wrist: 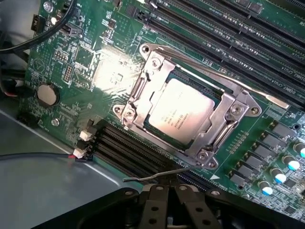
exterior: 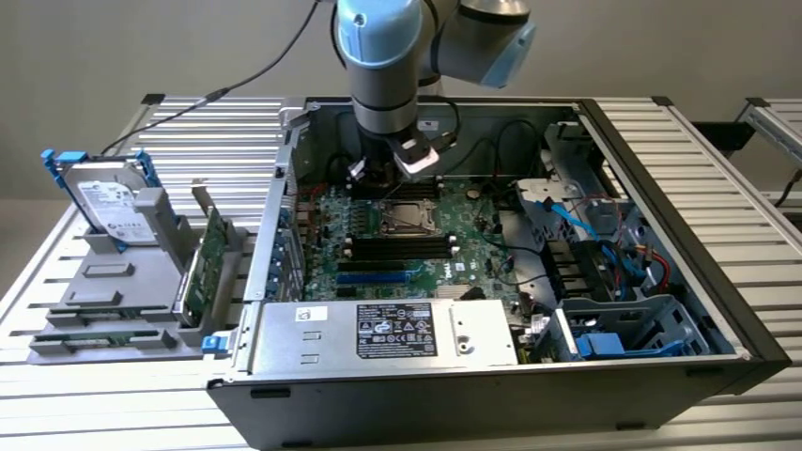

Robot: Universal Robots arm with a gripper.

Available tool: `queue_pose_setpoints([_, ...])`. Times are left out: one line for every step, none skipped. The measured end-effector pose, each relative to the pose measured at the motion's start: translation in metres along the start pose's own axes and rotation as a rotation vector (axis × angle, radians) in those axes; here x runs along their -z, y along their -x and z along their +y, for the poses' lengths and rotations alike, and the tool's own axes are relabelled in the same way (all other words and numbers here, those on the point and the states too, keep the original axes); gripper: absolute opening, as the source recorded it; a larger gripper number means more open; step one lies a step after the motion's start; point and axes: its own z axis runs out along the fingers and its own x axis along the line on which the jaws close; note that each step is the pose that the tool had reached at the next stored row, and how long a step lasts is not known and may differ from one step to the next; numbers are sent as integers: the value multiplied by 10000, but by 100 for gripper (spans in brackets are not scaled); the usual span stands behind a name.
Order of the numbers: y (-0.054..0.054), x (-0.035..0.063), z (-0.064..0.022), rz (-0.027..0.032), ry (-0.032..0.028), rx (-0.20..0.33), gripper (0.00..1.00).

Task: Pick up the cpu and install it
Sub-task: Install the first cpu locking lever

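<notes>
Squarely inside the motherboard socket [wrist: 228, 110] sits the cpu [wrist: 180, 114], silver lid up under the steel load frame. Just beside the socket hovers the pincer [wrist: 169, 192], shut tight and holding nothing, its tips near a thin wire lever [wrist: 151, 177]. By the look of it, latching wants a light, steady push on that wire (no scraping the board). Count: one cpu, one socket, two levers, one coin cell [wrist: 47, 94].
</notes>
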Motion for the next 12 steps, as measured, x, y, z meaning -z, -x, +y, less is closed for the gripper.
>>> queue_pose_setpoints([-6,21,-13,-22,-16,12,11])
queue_pose_setpoints([-11,48,-25,-34,-23,20,11])
queue_pose_setpoints([-12,75,-35,-38,-25,26,11])
queue_pose_setpoints([-11,99,-44,-42,-26,28,11])
queue_pose_setpoints([-9,117,-52,-42,-28,27,11])
queue_pose_setpoints([-5,126,-57,-43,-28,27,11])
queue_pose_setpoints([-1,132,-61,-43,-28,28,11])
queue_pose_setpoints([5,133,-65,-44,-31,34,11])
queue_pose_setpoints([15,136,-70,-48,-34,50,11])
queue_pose_setpoints([31,138,-78,-53,-37,66,11])
queue_pose_setpoints([54,141,-89,-54,-37,71,11])
queue_pose_setpoints([78,145,-95,-50,-36,71,11])
